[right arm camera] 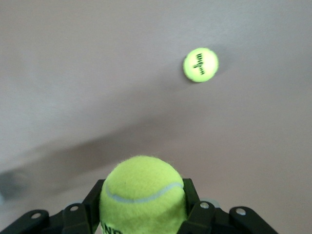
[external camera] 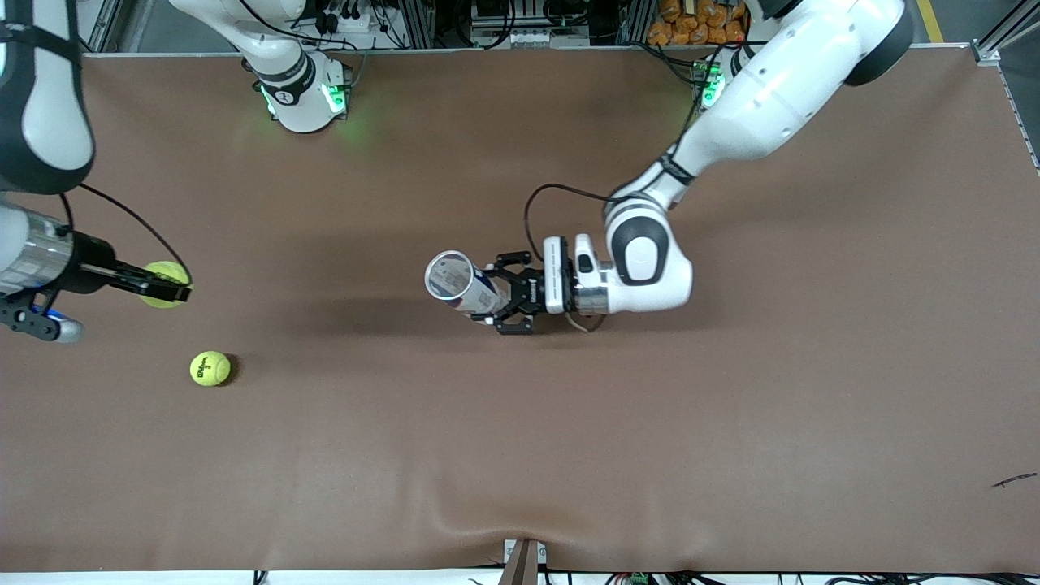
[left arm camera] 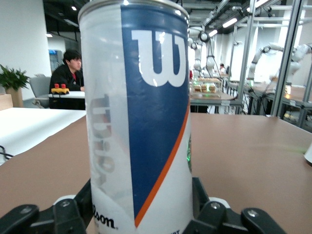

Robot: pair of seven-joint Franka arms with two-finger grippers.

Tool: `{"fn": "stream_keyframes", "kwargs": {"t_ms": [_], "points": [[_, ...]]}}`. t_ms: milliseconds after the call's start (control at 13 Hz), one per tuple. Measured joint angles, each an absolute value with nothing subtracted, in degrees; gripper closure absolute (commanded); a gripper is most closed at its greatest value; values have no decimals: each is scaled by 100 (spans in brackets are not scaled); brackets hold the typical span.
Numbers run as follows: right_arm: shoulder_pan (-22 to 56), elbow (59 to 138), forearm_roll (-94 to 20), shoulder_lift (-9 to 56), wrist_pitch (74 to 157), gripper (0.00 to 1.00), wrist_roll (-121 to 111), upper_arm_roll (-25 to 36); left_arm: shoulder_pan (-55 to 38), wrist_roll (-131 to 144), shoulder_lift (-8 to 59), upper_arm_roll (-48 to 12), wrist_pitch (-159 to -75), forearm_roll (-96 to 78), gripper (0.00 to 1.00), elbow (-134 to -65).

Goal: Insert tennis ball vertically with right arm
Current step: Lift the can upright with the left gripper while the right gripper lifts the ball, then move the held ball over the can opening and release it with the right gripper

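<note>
Brown worktop point(external camera: 569, 455), wide and bare but for a few things, rumpled slightly at the 6 o'clock edge of the front view.

Left arm point(external camera: 756, 106), reaching from its base at about 1 o'clock in the front view down toward the middle of the worktop. Right arm point(external camera: 45, 114), at 9 o'clock in the front view, wrist pointing toward the middle of the worktop.

Wilson tennis-ball can point(external camera: 460, 284), clear plastic with a blue panel, white W and an orange stripe, held upright above the middle of the worktop, open mouth up. Fills most of the left wrist view point(left arm camera: 139, 117).

Left claw point(external camera: 502, 302), pinching the can low on its body from the side toward the left arm's end, black fingers point(left arm camera: 66, 214) pressed on either side of it.

Right claw point(external camera: 166, 286), pressed together on a tennis ball point(external camera: 162, 280), held up over the worktop at the right arm's end. In the right wrist view, the yellow-green ball point(right arm camera: 144, 195) sitting between the black fingers point(right arm camera: 92, 204), white seam curving across it.

Second tennis ball point(external camera: 210, 368), lying loose on the worktop at roughly 5 o'clock from the held one in the front view, black lettering facing up; seen apart from the claw in the right wrist view point(right arm camera: 200, 64).
</note>
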State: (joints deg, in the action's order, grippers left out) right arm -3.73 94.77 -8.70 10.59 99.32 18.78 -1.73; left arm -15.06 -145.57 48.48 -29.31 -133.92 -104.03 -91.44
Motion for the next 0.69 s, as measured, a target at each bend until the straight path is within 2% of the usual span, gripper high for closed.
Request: {"fn": "stream_keyframes", "kwargs": {"t_ms": [309, 694], "points": [[216, 9355, -1007, 1110, 9942, 40, 3050, -184, -1992, -15135, 5204, -2923, -13394, -11052, 21, -9008], [899, 9350, -1012, 1361, 10373, 40, 4056, -187, -2481, -15768, 5888, -2852, -13374, -11938, 23, -8645]]}}
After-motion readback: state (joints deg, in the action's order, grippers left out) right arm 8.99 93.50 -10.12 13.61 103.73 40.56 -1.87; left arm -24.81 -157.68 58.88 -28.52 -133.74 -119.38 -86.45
